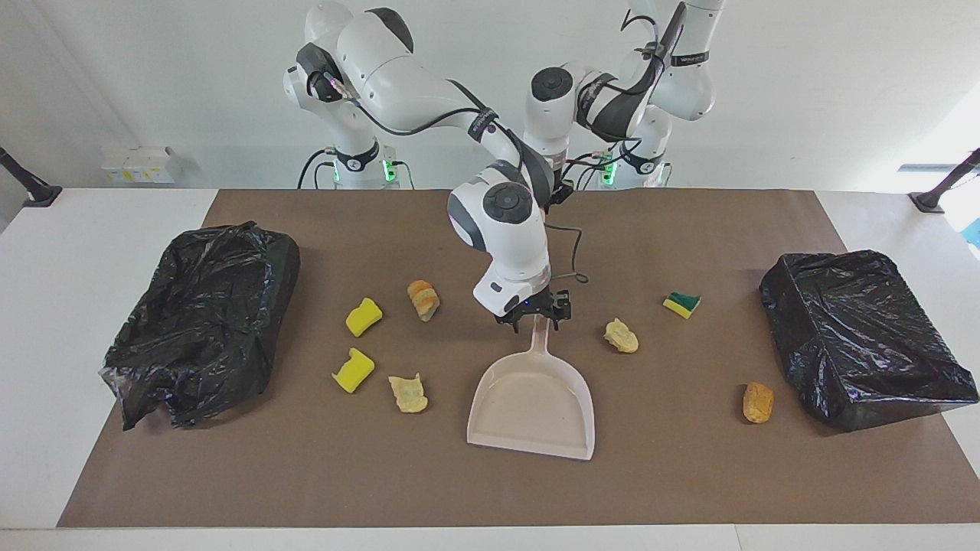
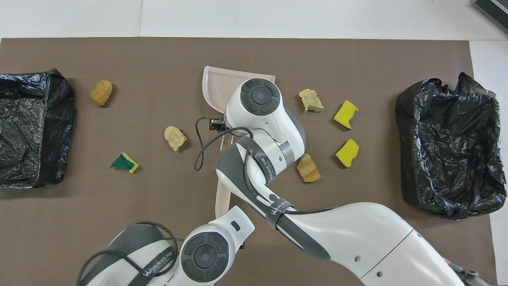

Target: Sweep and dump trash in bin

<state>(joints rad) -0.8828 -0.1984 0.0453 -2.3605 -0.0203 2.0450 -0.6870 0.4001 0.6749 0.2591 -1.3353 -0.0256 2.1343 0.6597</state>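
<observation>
So there's a big brown mat (image 1: 490, 482) covering most of the white table (image 1: 46, 344), with a bin lined in black bag at each end: one (image 1: 203, 321) at the right arm's end, one (image 1: 865, 337) at the left arm's. The right arm reaches out to the middle, and the right gripper (image 1: 537, 321) is down at the tip of the beige dustpan (image 1: 532, 405) handle. Its fingers are spread, one on each side of the handle, and don't look clamped on it. The pan lies flat with its handle pointing at the robots. Nearer the robots is the beige hand brush (image 2: 221, 190). The left gripper (image 2: 232, 222) sits right at its near end, pinched closed, but I honestly can't tell if it's got the brush. The trash is all loose on the mat. At the right arm's end there are two yellow sponge bits (image 1: 364, 316) (image 1: 354, 370), a bread chunk (image 1: 423, 299) and a tan scrap (image 1: 408, 392). At the left arm's end there's another tan scrap (image 1: 621, 335), the green-and-yellow sponge (image 1: 681, 304) and an orange chunk (image 1: 758, 402) near that bin.
</observation>
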